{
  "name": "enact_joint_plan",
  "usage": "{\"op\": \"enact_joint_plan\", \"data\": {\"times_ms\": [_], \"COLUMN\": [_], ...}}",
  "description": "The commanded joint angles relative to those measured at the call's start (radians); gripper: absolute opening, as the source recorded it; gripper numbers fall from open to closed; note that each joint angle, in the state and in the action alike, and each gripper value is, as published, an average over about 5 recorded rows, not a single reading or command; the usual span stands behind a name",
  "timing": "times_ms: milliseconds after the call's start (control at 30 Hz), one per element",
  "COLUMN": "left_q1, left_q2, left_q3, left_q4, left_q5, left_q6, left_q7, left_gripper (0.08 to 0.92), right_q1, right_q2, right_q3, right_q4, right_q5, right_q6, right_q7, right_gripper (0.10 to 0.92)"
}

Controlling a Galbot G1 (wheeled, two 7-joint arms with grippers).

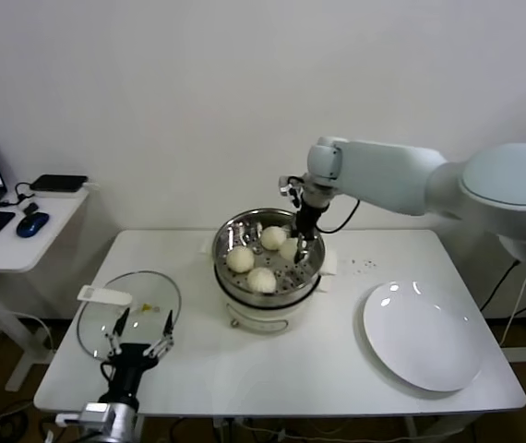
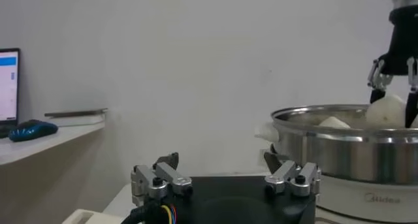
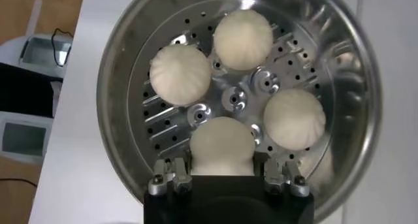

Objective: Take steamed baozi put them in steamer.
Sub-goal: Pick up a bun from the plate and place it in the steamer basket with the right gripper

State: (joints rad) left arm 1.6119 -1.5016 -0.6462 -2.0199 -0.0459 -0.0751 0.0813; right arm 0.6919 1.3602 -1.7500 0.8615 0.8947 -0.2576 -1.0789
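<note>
Overhead first: from the head camera you see the steamer [image 1: 268, 277] standing near the middle of the white table [image 1: 198, 369], with three steamed baozi [image 1: 261, 279] on its perforated tray. The right gripper [image 1: 304, 247] reaches down into the pot at its far right side, its fingers set around a fourth bun there. The white plate [image 1: 424, 337] lies bare to the right of the steamer, well apart from it. The glass lid [image 1: 134, 309] rests flat on the table to the left. The left gripper [image 1: 139, 340] sits raised above the near left edge, in front of the lid, fingers spread and holding nothing.

Next, in the left wrist camera you see the left gripper's two fingertips [image 2: 171, 178] standing wide apart over its black body. The steamer's steel wall [image 2: 353, 150] rises beyond it, and the right gripper [image 2: 393, 111] hangs into the pot against a pale bun.

Finally, in the right wrist camera you look straight down into the steamer [image 3: 117, 68]. Three buns lie free on the tray; the fourth baozi [image 3: 222, 147] sits between the right gripper's fingers [image 3: 171, 179], which press against its two sides, while the bun is held above the tray.
</note>
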Motion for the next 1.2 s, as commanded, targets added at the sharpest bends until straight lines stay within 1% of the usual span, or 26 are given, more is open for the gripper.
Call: {"op": "enact_joint_plan", "data": {"times_ms": [33,833,933,1100,1200], "left_q1": [-0.001,-0.006,-0.006,-0.006,-0.007], "left_q2": [0.0,-0.003,-0.004,-0.004,-0.005], "left_q3": [0.001,0.01,0.01,0.01,0.011], "left_q4": [0.004,0.009,0.009,0.01,0.009], "left_q5": [0.001,0.011,0.012,0.011,0.012], "left_q6": [0.0,-0.002,-0.001,-0.001,0.0], "left_q7": [0.001,0.001,0.0,0.0,0.0], "left_gripper": [0.823,0.823,0.823,0.823,0.823], "right_q1": [-0.051,-0.082,-0.084,-0.082,-0.075], "right_q2": [0.002,-0.012,-0.01,-0.009,-0.01], "right_q3": [0.012,0.039,0.043,0.048,0.052], "right_q4": [-0.002,-0.019,-0.02,-0.021,-0.021], "right_q5": [-0.025,-0.06,-0.059,-0.057,-0.054], "right_q6": [-0.007,-0.006,-0.007,-0.008,-0.008], "right_q7": [0.01,0.029,0.029,0.025,0.021], "right_gripper": [0.602,0.606,0.636,0.764,0.812]}}
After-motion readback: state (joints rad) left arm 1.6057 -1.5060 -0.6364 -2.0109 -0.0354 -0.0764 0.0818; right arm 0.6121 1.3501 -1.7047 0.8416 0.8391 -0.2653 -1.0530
